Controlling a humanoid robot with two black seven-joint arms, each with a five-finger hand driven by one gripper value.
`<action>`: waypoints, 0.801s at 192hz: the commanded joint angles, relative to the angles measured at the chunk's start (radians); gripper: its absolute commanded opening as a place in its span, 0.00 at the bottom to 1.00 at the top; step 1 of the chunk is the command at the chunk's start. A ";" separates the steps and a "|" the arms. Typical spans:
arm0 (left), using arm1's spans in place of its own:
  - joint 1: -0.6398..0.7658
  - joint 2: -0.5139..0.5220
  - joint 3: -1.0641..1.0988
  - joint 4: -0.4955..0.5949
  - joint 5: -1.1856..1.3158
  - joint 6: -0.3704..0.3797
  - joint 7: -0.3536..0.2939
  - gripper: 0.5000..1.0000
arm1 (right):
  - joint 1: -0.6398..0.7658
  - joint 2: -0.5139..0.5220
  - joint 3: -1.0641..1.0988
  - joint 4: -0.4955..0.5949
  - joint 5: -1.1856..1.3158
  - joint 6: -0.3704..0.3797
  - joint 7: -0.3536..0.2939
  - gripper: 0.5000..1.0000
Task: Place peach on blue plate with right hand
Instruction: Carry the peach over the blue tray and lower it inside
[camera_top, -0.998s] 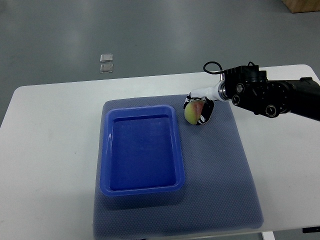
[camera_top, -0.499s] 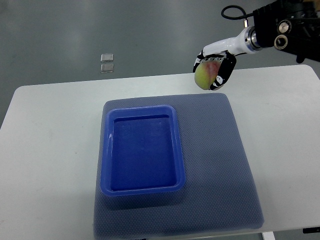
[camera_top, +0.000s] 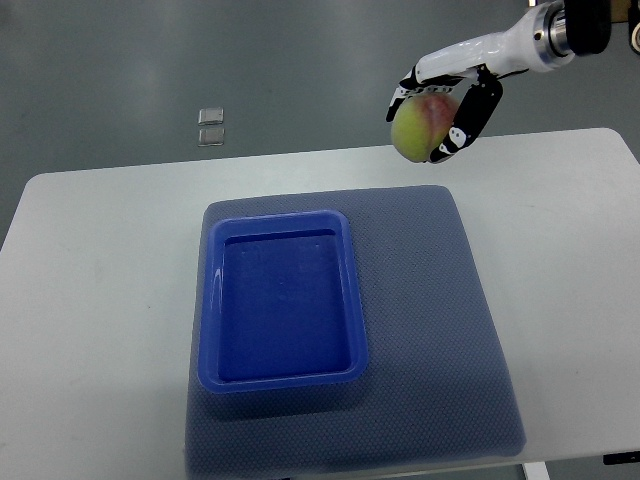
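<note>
Peach (camera_top: 421, 128), yellow-green with a red blush, held up in the air near the top right of the top view, over the far edge of the counter (camera_top: 90, 280), clear of every surface. Gripped by right robot hand (camera_top: 443, 113), white and black fingers (camera_top: 470, 115) wrapped round the fruit from its right side and top, so clenched on the peach. Arm entering from the upper right corner, white forearm ending at a dark wrist joint. Blue plate (camera_top: 283, 375), really a rectangular shallow tray with raised rim, lying flat left of centre, nothing in it, well apart from the peach, down and left of it. Under the plate a grey-blue textured mat (camera_top: 440, 330), covering the middle of the white counter, plate sitting on its left half, right half bare. Beyond the counter grey floor (camera_top: 120, 60), two small square pale tiles (camera_top: 211, 126) on it, one just behind the other, near upper left. Left arm not showing anywhere.
</note>
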 joint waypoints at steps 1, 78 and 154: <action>0.000 0.000 0.000 0.001 0.000 -0.001 0.000 1.00 | 0.015 0.126 -0.009 -0.018 0.062 -0.053 -0.003 0.00; 0.000 0.000 -0.001 0.001 0.000 0.000 -0.001 1.00 | -0.112 0.637 -0.070 -0.349 0.059 -0.106 -0.003 0.01; -0.002 0.000 -0.001 0.001 0.000 0.000 -0.001 1.00 | -0.339 0.671 -0.070 -0.529 -0.008 -0.124 -0.003 0.07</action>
